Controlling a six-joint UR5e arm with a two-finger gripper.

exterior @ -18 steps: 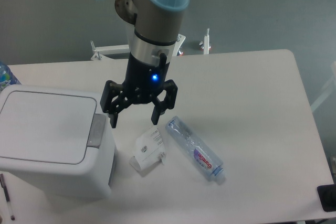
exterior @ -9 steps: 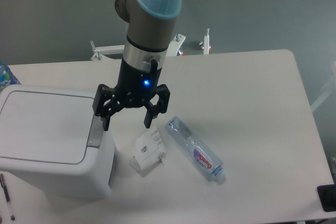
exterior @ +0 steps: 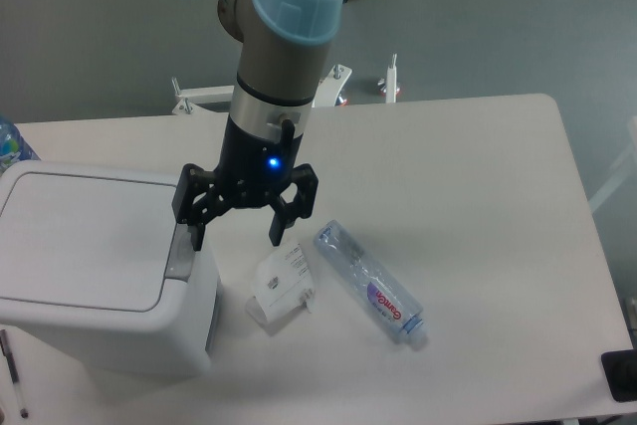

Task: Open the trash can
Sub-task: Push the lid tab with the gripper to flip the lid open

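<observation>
The trash can (exterior: 95,266) is a large white boxy bin at the left of the table, its flat lid down. Its grey push-button tab (exterior: 181,258) sits on the right edge of the lid. My gripper (exterior: 236,238) hangs open over the bin's right edge, fingers pointing down. The left fingertip (exterior: 196,237) is right above the grey tab; I cannot tell whether it touches. The right fingertip (exterior: 277,237) is off the bin, over the table.
A small white carton (exterior: 282,287) lies just right of the bin, below the gripper. A clear plastic bottle (exterior: 369,283) lies on its side to its right. A pen (exterior: 13,375) lies at the front left. A black object (exterior: 620,375) sits at the table's right front edge.
My gripper has moved slightly left at the bin's right edge. It stays open. The lid has not moved.
</observation>
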